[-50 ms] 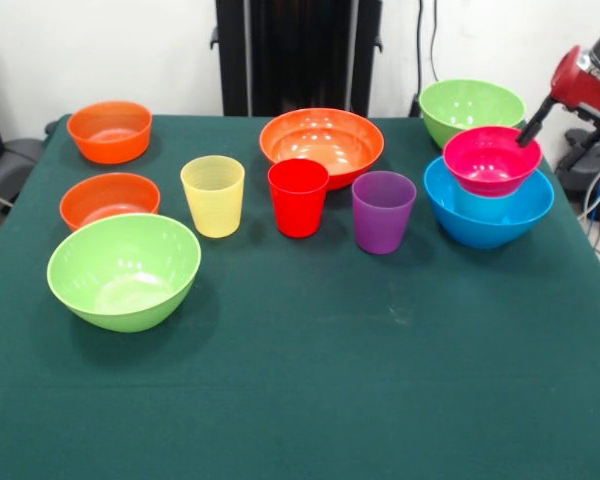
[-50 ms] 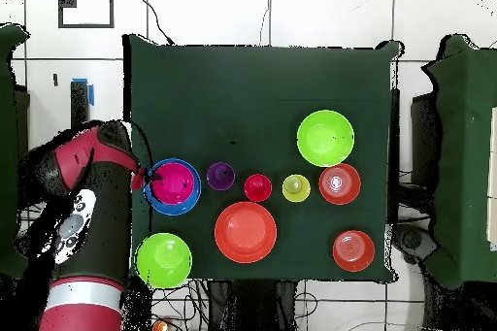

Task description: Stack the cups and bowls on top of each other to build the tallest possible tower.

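We see the gripper [image 1: 529, 137] reaching in from the side, its dark tip touching the rim of the small magenta bowl [image 1: 490, 158]; we cannot tell how far open it is. That bowl sits atop a light blue cup [image 1: 480, 204] inside the large blue bowl [image 1: 488, 222]. 3 cups, yellow [image 1: 213, 196], red [image 1: 298, 197] and purple [image 1: 383, 211], stand in a row mid-table.

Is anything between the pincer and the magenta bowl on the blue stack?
Nothing visible. The pincer is already at the far rim of the magenta bowl, which sits on a light blue cup inside the blue bowl. The green bowl stands just behind.
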Available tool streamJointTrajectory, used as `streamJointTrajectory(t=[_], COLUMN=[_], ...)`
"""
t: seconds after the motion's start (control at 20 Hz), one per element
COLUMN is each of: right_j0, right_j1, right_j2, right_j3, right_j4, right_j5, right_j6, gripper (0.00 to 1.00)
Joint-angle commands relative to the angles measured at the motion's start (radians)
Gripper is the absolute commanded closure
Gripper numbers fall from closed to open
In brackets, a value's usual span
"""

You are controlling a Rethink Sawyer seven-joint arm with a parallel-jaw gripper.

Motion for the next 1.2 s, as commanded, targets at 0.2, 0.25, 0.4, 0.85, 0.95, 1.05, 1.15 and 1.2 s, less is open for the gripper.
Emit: streamJointTrajectory(t=[0.2, 0.25, 0.4, 0.85, 0.95, 1.05, 1.15, 1.2], right_j0=[-0.037, -0.049, -0.073, -0.190, -0.223, -0.272, -0.314, -0.338], right_j1=[-0.031, -0.059, -0.097, -0.164, -0.178, -0.192, -0.198, -0.201], right_j2=[0.091, 0.097, 0.110, 0.155, 0.173, 0.202, 0.230, 0.247], right_j3=[-0.026, -0.020, 0.013, 0.120, 0.142, 0.176, 0.200, 0.214], right_j4=[-0.026, -0.018, -0.012, -0.055, -0.067, -0.079, -0.091, -0.097], right_j5=[0.055, 0.069, 0.056, -0.020, -0.042, -0.083, -0.116, -0.136], right_j6=[-0.092, -0.114, -0.142, -0.286, -0.317, -0.365, -0.400, -0.421], gripper=[0.00, 0.00, 0.00, 0.00, 0.00, 0.00, 0.00, 0.00])
